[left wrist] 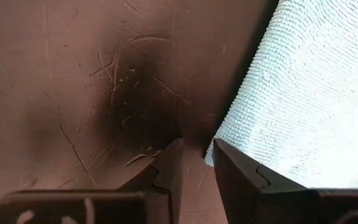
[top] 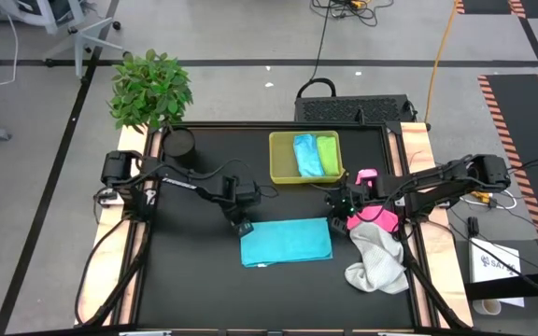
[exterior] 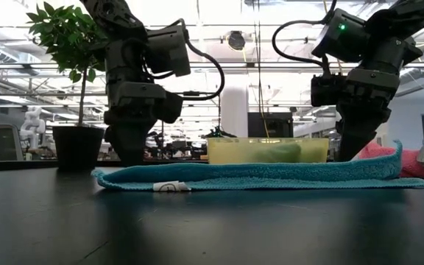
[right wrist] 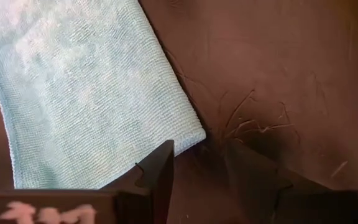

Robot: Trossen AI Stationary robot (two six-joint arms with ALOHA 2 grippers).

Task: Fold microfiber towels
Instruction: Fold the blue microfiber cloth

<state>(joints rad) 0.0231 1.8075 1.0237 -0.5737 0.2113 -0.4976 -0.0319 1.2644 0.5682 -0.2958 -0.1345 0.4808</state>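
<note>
**Hovering at the teal towel's corners**

Sitting flat and folded mid-bench, the teal towel (top: pixel 286 241) is the landmark. Left gripper (top: pixel 242 227) is at its far-left corner, jaws a little apart, nothing pinched. Right gripper (top: pixel 338 222) is at its far-right corner, jaws spread and empty too. Behind the towel, the yellow tray (top: pixel 282 172) holds the blue towel (top: pixel 307 155) and green towel (top: pixel 328 154). Pink towel (top: pixel 375 216) and white towel (top: pixel 377 261) are piled to its right.
</note>
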